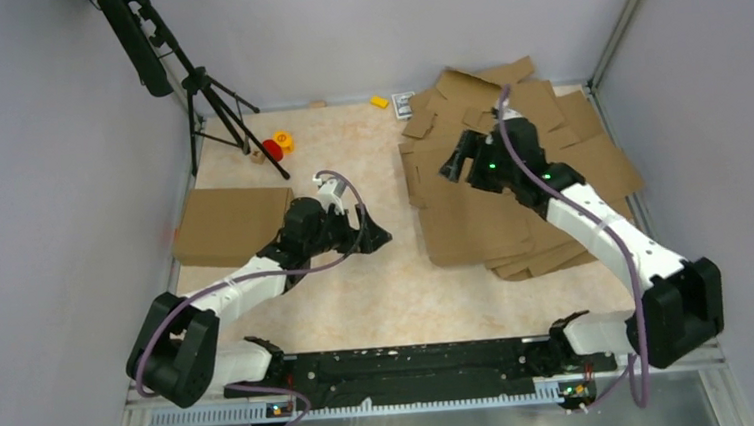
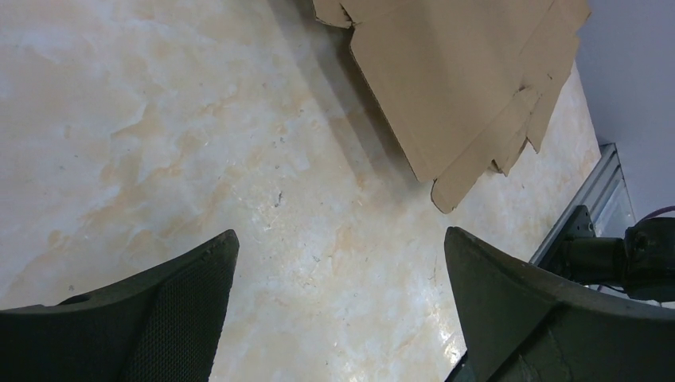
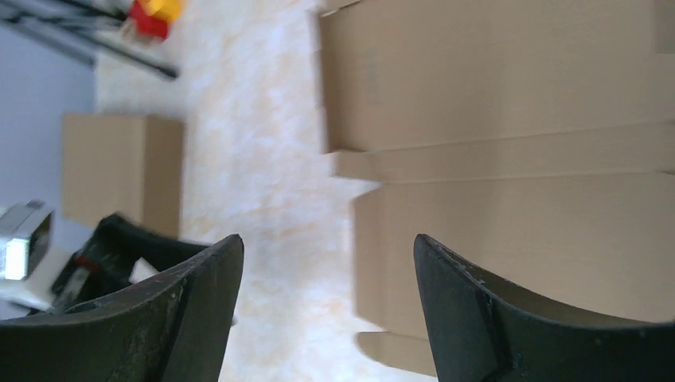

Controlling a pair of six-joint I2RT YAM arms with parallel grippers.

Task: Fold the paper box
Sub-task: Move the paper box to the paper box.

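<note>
Paper box — a flat brown cardboard blank, not yet folded, lying as the top sheet of a loose stack on the right half of the table.

Nearest the arm bases, the left gripper hangs low over bare tabletop with its fingers spread wide and nothing between them. Its wrist view shows only the near corner of the cardboard, ahead and well apart.

Further in, the right gripper is poised over the left edge of the stack, its fingers also spread and holding nothing.

Likely hazards: the sheets lie fanned and overlapping, so a pinch at this edge could catch two blanks at once, or drag the whole pile sideways instead of freeing one. The blank also lies flat, leaving little for a finger to get under — a closing grip may slip off.

Relation to the tool: in the right wrist view the notched edge of the blank runs below the gap between the fingers. The right finger is over cardboard and the left finger over bare table. Whether either touches cannot be told.

Left of centre sits a closed brown box. Farthest back stand a tripod and small red and yellow pieces.
</note>
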